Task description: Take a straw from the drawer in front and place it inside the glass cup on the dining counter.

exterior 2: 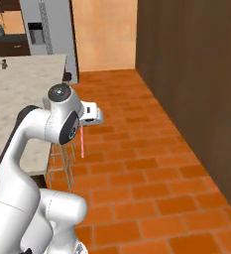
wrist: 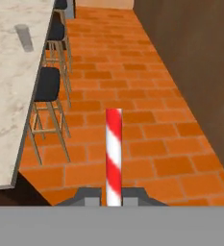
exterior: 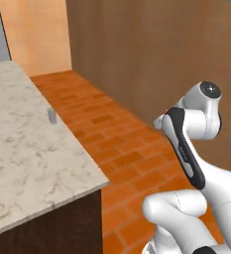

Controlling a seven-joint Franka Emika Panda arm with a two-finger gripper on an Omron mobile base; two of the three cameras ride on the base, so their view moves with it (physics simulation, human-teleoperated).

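The straw (wrist: pixel 114 153), striped red and white, is clamped between my two fingertips (wrist: pixel 87 197) and sticks straight out from my end effector (wrist: pixel 112 198) in the hand view. In the right base view the same straw (exterior 2: pixel 82 143) hangs down as a thin pink-red line below my end effector (exterior 2: pixel 87 115), over the brick floor (exterior 2: pixel 146 163) and just off the near right edge of the tabletop (exterior 2: pixel 23 94).

The glass cup (exterior: pixel 51 115) stands upright on the pale marbled tabletop (exterior: pixel 23 149), close to its right edge and well apart from the straw. In the hand view the cup (wrist: pixel 24 37) shows as a small grey tumbler at the far left, on the tabletop (wrist: pixel 7 96), beyond the stools.

Black-seated stools (wrist: pixel 48 86) on thin legs stand in a row along the tabletop's right side, tucked against its edge. One stool frame (exterior 2: pixel 62 158) shows behind my arm in the right base view.

To the right a tall dark brown wall of wood (exterior 2: pixel 196 89) runs along the floor into the distance. At the far end is an orange-tan wall (exterior 2: pixel 104 32), and a grey fridge (exterior 2: pixel 47 25) stands at the far left beyond the tabletop.
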